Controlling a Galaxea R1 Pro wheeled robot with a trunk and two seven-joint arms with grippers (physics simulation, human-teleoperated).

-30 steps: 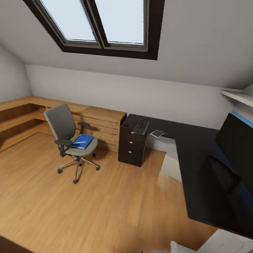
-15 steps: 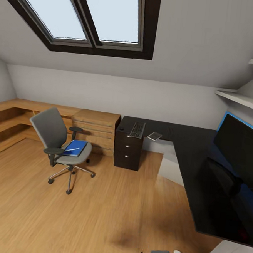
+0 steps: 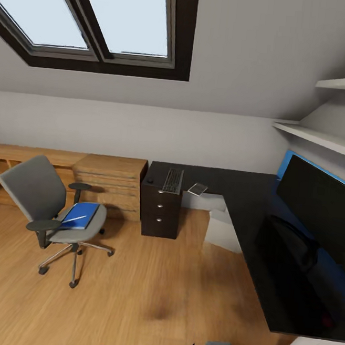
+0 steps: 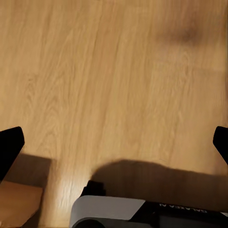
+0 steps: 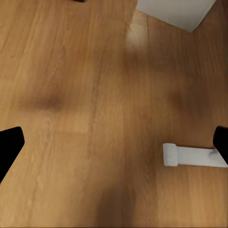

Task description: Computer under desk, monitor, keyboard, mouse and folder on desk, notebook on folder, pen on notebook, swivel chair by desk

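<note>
The grey swivel chair (image 3: 45, 202) stands on the wood floor at the left, apart from the desk. On its seat lies the blue folder (image 3: 81, 214) with the whitish pen (image 3: 74, 218) across it. The black L-shaped desk (image 3: 246, 200) runs along the right. The monitor (image 3: 322, 208) stands on it near me. At the desk's far end lie the keyboard (image 3: 173, 180), the small black mouse (image 3: 150, 181) and the grey notebook (image 3: 198, 188). The light grey computer (image 3: 224, 230) sits under the desk. My left gripper (image 4: 114, 142) and right gripper (image 5: 114, 142) hang open over bare floor, holding nothing.
A black drawer unit (image 3: 160, 209) holds up the desk's far end, beside light wood cabinets (image 3: 111, 180). White shelves (image 3: 323, 137) hang at the right under the sloped wall with its skylight (image 3: 97, 17). A white desk foot (image 5: 190, 155) lies on the floor near my right gripper.
The whole head view has shifted, so the chair and cabinets now sit further left and lower in the picture. The things themselves have not moved.
</note>
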